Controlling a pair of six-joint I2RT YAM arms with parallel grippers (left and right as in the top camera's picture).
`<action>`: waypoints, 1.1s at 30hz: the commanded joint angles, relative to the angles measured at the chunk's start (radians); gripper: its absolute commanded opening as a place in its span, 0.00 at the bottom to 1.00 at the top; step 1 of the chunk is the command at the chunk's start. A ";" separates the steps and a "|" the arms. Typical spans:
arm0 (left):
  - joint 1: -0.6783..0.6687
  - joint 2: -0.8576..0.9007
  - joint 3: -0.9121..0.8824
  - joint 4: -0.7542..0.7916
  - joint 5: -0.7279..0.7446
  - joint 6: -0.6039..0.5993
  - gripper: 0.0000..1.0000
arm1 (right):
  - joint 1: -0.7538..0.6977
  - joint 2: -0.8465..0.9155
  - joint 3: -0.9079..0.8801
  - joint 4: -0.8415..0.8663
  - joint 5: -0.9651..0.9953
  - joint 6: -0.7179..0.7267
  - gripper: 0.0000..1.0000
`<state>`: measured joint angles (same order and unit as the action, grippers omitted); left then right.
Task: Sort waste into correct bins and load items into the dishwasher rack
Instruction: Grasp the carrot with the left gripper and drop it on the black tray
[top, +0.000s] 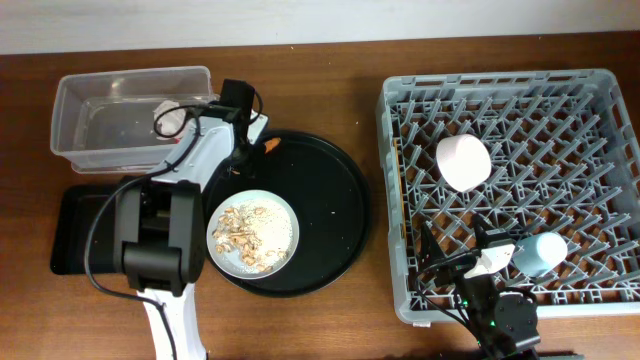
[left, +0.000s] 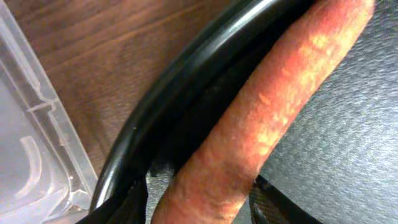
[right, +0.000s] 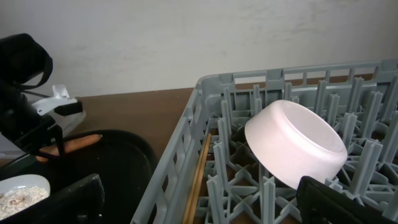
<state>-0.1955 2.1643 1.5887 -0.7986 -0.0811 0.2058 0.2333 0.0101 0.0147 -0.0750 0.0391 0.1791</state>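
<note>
An orange carrot piece (left: 261, 124) lies on the round black tray against its rim, also seen from overhead (top: 271, 145). My left gripper (left: 199, 211) straddles the carrot's near end, open, with thin gaps on both sides. The plate (top: 285, 232) with rice scraps (top: 243, 233) sits on the same tray. A crumpled napkin (top: 170, 118) lies in the clear tub (top: 100, 90). The white bowl (top: 463, 162) and blue cup (top: 540, 252) are in the grey rack (top: 400, 300). My right gripper (right: 205, 208) is open and empty over the rack's front left. A bit of red wrapper shows in the tub.
The round black tray (top: 335, 210) sits between the bins and the rack. The shallow black tray (top: 75, 230) lies in front of the tub, partly under my left arm. A wooden stick (right: 199, 174) lies along the rack's left wall.
</note>
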 joint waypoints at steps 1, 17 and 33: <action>-0.037 0.009 -0.004 -0.029 0.040 0.013 0.51 | -0.005 -0.006 -0.009 -0.002 -0.002 -0.007 0.98; 0.027 -0.370 0.232 -0.518 0.029 -0.463 0.01 | -0.005 -0.006 -0.009 -0.002 -0.002 -0.007 0.98; 0.522 -0.599 -0.590 -0.050 0.154 -1.114 0.55 | -0.005 -0.006 -0.009 -0.002 -0.002 -0.007 0.98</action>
<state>0.2962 1.5799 1.0431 -0.8768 0.0082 -0.8455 0.2333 0.0101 0.0147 -0.0750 0.0391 0.1791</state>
